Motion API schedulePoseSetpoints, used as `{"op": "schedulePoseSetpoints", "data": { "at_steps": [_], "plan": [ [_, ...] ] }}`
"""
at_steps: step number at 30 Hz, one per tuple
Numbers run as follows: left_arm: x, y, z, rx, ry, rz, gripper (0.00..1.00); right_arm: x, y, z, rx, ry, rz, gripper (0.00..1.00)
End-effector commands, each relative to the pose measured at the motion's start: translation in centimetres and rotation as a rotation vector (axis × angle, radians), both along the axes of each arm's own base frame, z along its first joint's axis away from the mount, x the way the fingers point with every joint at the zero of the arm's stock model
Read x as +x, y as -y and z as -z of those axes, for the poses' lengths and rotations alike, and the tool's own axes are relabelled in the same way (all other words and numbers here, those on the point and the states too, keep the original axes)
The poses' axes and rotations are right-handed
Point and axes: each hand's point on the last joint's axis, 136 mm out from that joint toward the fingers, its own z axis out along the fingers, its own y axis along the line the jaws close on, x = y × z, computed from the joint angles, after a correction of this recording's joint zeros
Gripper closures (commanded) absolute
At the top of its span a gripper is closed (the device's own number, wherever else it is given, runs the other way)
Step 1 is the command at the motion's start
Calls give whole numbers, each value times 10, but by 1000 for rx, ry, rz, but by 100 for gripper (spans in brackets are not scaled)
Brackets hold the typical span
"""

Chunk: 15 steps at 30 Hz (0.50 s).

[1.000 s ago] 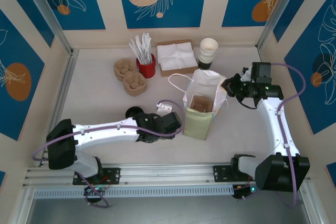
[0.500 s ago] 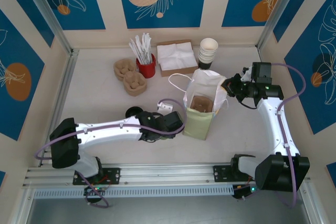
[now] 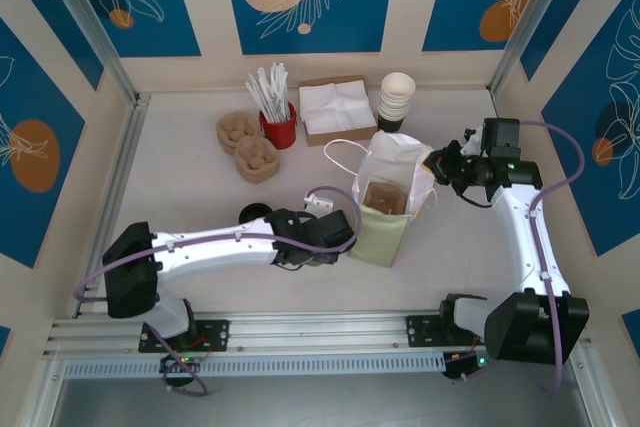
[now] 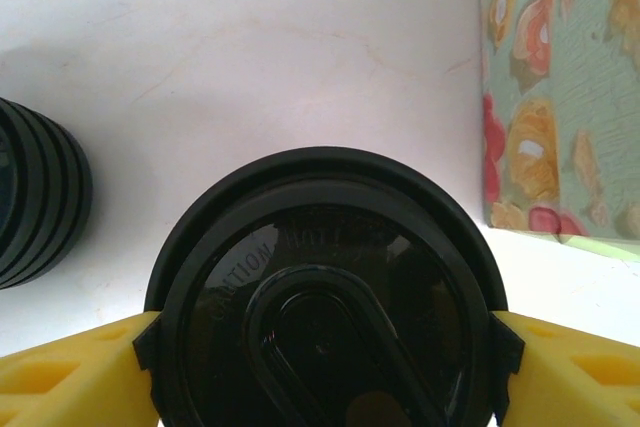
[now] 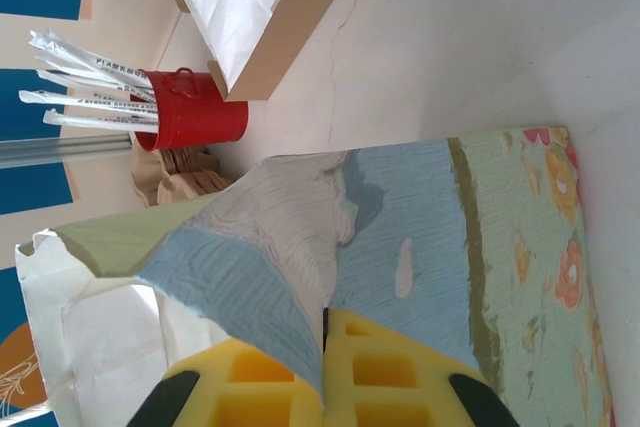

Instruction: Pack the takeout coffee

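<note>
The left end effector (image 4: 320, 362) clasps the takeout coffee (image 4: 322, 277) at its lid, the upright paper bag (image 4: 565, 87) just to its right; the right end effector (image 5: 325, 347) pinches the bag's rim open.

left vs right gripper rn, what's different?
Load: left gripper is shut on the coffee; right gripper pinches the bag wall.
Opening: left fingers sit wide apart around the coffee; right fingers are nearly together, with just paper between them.
Place: left is low, at the bag's left side; right is up at its right rim.
Shared: yellow fingers, and each is holding something.
</note>
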Motion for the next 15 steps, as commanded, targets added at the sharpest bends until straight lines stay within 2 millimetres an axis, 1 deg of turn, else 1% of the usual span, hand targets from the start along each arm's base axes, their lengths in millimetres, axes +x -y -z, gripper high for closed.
{"op": "schedulePoseSetpoints", "data": {
  "at_steps": [1,5,8,12,15],
  "plan": [
    [-26,-8,38,63,-149,16,24,-3,-2,-3,14,-14,-21,100],
    [-27,-8,40,62,-158,20,26,-3,-2,-5,18,-13,-22,100],
    [-25,-6,35,54,-147,24,26,-3,-3,-6,19,-11,-24,100],
    [-20,-2,20,29,-111,34,27,-4,-3,-9,25,-8,-23,100],
    [-14,-1,1,8,-66,36,27,-5,-4,-10,28,-6,-21,100]
  ]
}}
